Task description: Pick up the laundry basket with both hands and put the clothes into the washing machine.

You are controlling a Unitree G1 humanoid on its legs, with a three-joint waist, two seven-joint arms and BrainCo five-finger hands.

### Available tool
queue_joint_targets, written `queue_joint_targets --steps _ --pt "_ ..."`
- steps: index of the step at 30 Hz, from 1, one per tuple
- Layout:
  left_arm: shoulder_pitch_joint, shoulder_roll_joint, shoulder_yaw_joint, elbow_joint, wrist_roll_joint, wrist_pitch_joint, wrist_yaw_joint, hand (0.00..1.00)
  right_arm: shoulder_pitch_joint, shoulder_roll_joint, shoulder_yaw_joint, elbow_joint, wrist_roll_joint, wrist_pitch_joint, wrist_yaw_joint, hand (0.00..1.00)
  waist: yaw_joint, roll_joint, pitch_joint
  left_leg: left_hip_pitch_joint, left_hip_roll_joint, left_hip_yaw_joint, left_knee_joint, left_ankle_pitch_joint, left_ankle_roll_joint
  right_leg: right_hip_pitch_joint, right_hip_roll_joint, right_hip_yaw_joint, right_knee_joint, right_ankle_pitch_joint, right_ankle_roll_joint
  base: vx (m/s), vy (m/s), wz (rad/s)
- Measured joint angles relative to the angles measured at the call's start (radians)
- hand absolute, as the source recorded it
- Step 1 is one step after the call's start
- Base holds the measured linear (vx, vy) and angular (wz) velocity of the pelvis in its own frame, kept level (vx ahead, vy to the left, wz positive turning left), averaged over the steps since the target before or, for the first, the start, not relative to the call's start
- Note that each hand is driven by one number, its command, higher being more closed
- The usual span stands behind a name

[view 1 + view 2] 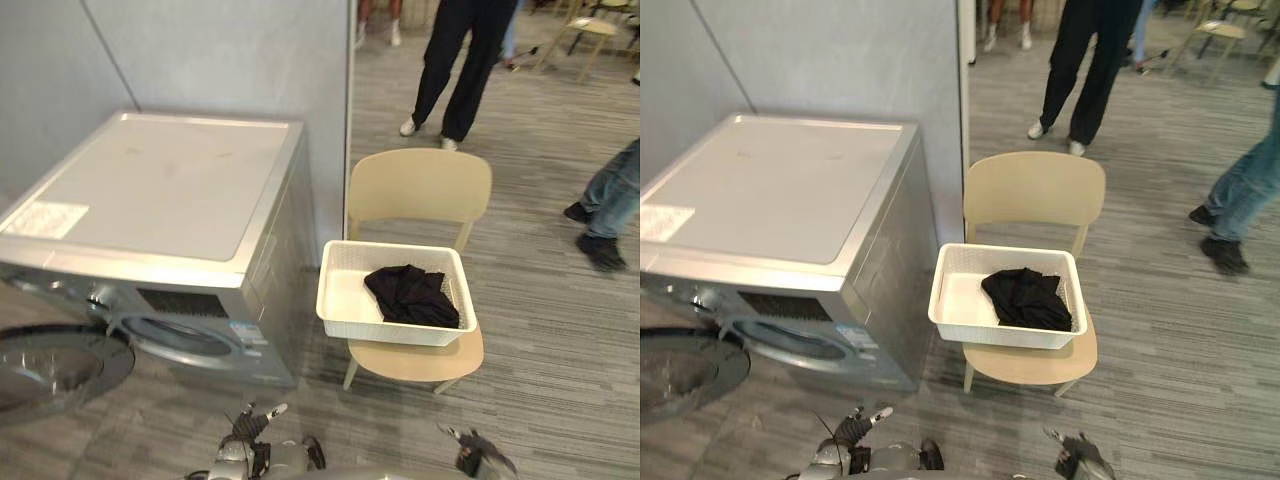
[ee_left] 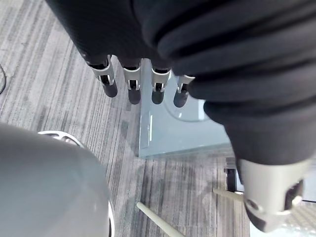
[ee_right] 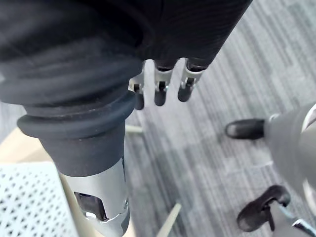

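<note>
We judge this to be the reach for the basket, with nothing lifted yet. Our left hand [image 1: 247, 428] and right hand [image 1: 478, 452] hang low and apart. The left fingers [image 2: 131, 85] are straight and side by side with the thumb off on its own, holding nothing. The right fingers [image 3: 160, 88] are just as straight and loose, empty over the grey floor [image 3: 207, 148]. The white laundry basket [image 1: 390, 328] sits well ahead of both sets of fingers, a little nearer the right ones. It rests on the seat of a beige chair [image 1: 418, 185], and neither hand touches it. The black clothes [image 1: 410, 295] lie bunched inside it, towards the end that lies ahead of the right fingers. Ahead of the left fingers stands the silver washing machine [image 1: 150, 190], just beside the chair. Its round door [image 1: 45, 365] hangs open off to the outer side of the left fingers, and the drum mouth [image 1: 178, 336] faces us. As we read it, the next move calls for closing in on the chair and bringing both hands forward and up. One hand goes to each end of the basket, with the fingers curling round the rim so the load comes up level. Then we turn towards the drum mouth, which sits low, so the basket will have to come down to it. Far beyond the chair a person in dark trousers [image 1: 460, 60] stands, and another person's leg in jeans [image 1: 612, 190] shows well out past the right fingers, so we want our swing kept tight.
</note>
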Motion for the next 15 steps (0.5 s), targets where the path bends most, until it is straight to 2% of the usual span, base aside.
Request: queue_joint_targets --steps 1,2,3,4,5,6,7,8,10,11,12,13,14,15 --pt "-0.001 -0.002 -0.017 0.012 0.0 0.004 -0.001 0.0 -0.003 -0.001 0.01 -0.005 0.001 -0.004 0.0 0.0 -0.01 0.008 -0.002 0.027 -0.016 -0.033 -0.052 0.005 0.0 -0.018 -0.015 -0.004 0.087 0.0 0.0 0.06 0.001 0.76" --pt "-0.005 0.0 -0.059 0.013 0.001 0.019 0.004 0.0 -0.005 0.002 0.036 -0.018 0.018 -0.003 -0.003 0.0 -0.025 0.01 -0.002 0.047 -0.029 -0.07 -0.094 0.002 -0.004 -0.083 -0.048 0.001 0.259 0.0 0.003 0.06 0.018 0.9" --pt "-0.011 0.011 -0.099 0.013 0.003 0.022 0.006 0.0 0.005 0.01 0.064 -0.043 0.034 -0.002 -0.002 0.0 -0.027 0.014 -0.004 0.061 -0.041 -0.091 -0.113 0.004 -0.006 -0.151 -0.086 0.019 0.413 0.016 0.03 0.07 0.043 0.75" --pt "-0.017 0.015 -0.135 0.012 0.009 0.022 0.006 0.0 0.014 0.017 0.101 -0.068 0.04 0.0 0.0 0.0 -0.027 0.0 0.003 0.076 -0.049 -0.097 -0.127 0.006 -0.009 -0.215 -0.112 0.063 0.551 0.055 0.042 0.11 0.011 0.62" --pt "-0.021 0.03 -0.163 0.008 0.016 0.021 0.006 0.0 0.017 0.027 0.144 -0.109 0.046 0.003 0.001 0.0 -0.029 -0.013 0.012 0.087 -0.049 -0.115 -0.127 0.008 -0.006 -0.288 -0.114 0.138 0.689 0.12 0.043 0.11 -0.007 0.46" --pt "-0.024 0.034 -0.171 0.008 0.024 0.022 0.006 0.0 0.018 0.032 0.157 -0.132 0.049 0.002 0.001 0.0 -0.031 -0.016 0.017 0.092 -0.048 -0.128 -0.126 0.011 -0.001 -0.318 -0.112 0.168 0.747 0.121 0.035 0.13 -0.048 0.59" --pt "-0.026 0.039 -0.186 0.008 0.03 0.022 0.006 0.0 0.022 0.032 0.166 -0.189 0.051 0.002 0.001 0.0 -0.045 -0.014 0.025 0.1 -0.042 -0.155 -0.125 0.024 0.002 -0.364 -0.111 0.197 0.829 0.094 0.024 0.13 -0.081 0.71" --pt "-0.024 0.04 -0.198 0.008 0.034 0.023 0.006 0.0 0.025 0.028 0.16 -0.244 0.068 -0.001 -0.003 0.0 -0.06 -0.018 0.029 0.113 -0.039 -0.182 -0.127 0.036 0.001 -0.379 -0.117 0.197 0.834 0.056 0.026 0.14 -0.099 0.77" --pt "-0.024 0.031 -0.196 -0.001 0.04 0.027 0.009 0.0 0.047 0.027 0.114 -0.342 0.082 -0.006 -0.028 0.0 -0.075 -0.021 0.028 0.118 -0.031 -0.221 -0.127 0.048 -0.012 -0.377 -0.137 0.192 0.746 0.018 0.057 0.16 -0.159 0.79" --pt "-0.024 0.027 -0.196 -0.013 0.04 0.026 0.011 0.0 0.063 0.026 0.083 -0.376 0.086 -0.001 -0.037 0.0 -0.076 -0.026 0.025 0.117 -0.026 -0.249 -0.125 0.053 -0.021 -0.368 -0.152 0.189 0.68 0.017 0.052 0.17 -0.244 1.04" --pt "-0.024 0.024 -0.196 -0.04 0.041 0.024 0.014 0.0 0.1 0.03 0.043 -0.443 0.098 -0.004 -0.063 0.0 -0.077 -0.023 0.025 0.106 -0.011 -0.293 -0.126 0.061 -0.043 -0.348 -0.169 0.205 0.55 0.021 0.045 0.11 -0.233 0.77" --pt "-0.023 0.024 -0.195 -0.042 0.042 0.021 0.016 0.0 0.106 0.031 0.035 -0.457 0.104 -0.004 -0.069 0.0 -0.077 -0.024 0.025 0.104 -0.007 -0.301 -0.127 0.061 -0.051 -0.344 -0.168 0.218 0.517 0.024 0.041 0.08 -0.285 0.75" --pt "-0.015 0.031 -0.195 -0.049 0.044 0.016 0.03 0.0 0.125 0.041 0.003 -0.518 0.118 -0.006 -0.086 0.0 -0.076 -0.035 0.019 0.096 0.0 -0.316 -0.133 0.064 -0.079 -0.326 -0.162 0.265 0.397 0.059 0.026 0.06 -0.363 0.4" --pt "-0.003 0.051 -0.192 -0.047 0.057 0.016 0.033 0.0 0.137 0.056 -0.028 -0.588 0.13 -0.024 -0.105 0.0 -0.076 -0.068 0.004 0.092 -0.007 -0.322 -0.148 0.066 -0.11 -0.308 -0.17 0.308 0.272 0.165 0.068 0.07 -0.523 0.33"
